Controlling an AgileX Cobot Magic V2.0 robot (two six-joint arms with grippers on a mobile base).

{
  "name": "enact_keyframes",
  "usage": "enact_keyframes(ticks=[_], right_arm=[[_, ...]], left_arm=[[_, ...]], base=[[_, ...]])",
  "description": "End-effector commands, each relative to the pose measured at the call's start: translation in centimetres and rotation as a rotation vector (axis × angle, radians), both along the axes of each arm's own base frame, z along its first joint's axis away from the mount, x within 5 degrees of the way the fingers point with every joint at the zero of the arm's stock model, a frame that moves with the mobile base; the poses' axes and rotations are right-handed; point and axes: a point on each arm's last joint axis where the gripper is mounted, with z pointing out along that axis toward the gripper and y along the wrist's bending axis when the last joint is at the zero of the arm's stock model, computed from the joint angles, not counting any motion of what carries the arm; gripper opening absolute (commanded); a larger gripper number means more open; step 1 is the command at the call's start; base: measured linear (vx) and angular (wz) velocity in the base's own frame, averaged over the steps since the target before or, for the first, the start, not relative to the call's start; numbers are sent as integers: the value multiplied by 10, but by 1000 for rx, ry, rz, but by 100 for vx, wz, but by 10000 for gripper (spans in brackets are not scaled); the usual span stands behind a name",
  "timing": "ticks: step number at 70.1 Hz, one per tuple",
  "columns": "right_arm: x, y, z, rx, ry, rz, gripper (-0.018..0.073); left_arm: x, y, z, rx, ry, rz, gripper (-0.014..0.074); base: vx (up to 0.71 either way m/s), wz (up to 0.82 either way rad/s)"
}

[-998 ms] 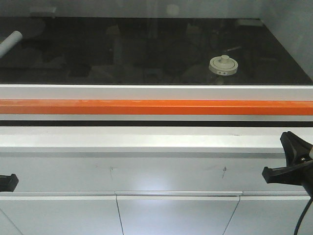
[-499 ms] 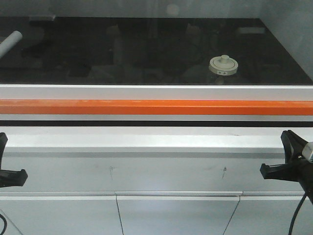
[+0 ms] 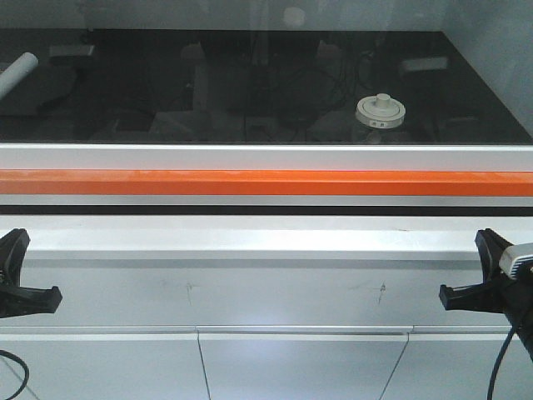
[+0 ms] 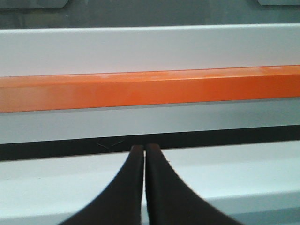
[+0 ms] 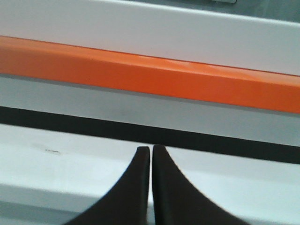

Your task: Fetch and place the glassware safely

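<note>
I read the long black worktop (image 3: 166, 92) as glossy, mirror-like; the straight orange strip (image 3: 250, 182) smooth, shiny paint; the white ledge (image 3: 250, 242) satin, faintly scuffed; the left gripper's (image 4: 144, 149) curved black fingers (image 4: 129, 192) matt, plastic-looking.

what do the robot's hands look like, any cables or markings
Both hands are matte black, with no markings visible. The left hand and right hand each have two slim fingers that curve outward towards the base. In the front view a light grey block sits on the right one, and a thin black cable trails below each.
</note>
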Motion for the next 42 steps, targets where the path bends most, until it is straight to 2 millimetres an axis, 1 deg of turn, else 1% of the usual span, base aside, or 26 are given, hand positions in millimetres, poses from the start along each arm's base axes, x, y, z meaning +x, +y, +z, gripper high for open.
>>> enact_keyframes(ticks=[1,19,42], right_arm=[[10,0,21,8,-191,8,-1],[24,1,24,23,-209,13,-1],[38,2,22,22,-203,26,-1]], left_arm=[[5,0,16,-16,-137,0,-7],[5,2,16,-27,-136,31,-7],[5,2,16,-27,-132,31,-7]], base=[[0,0],[0,0],[0,0]])
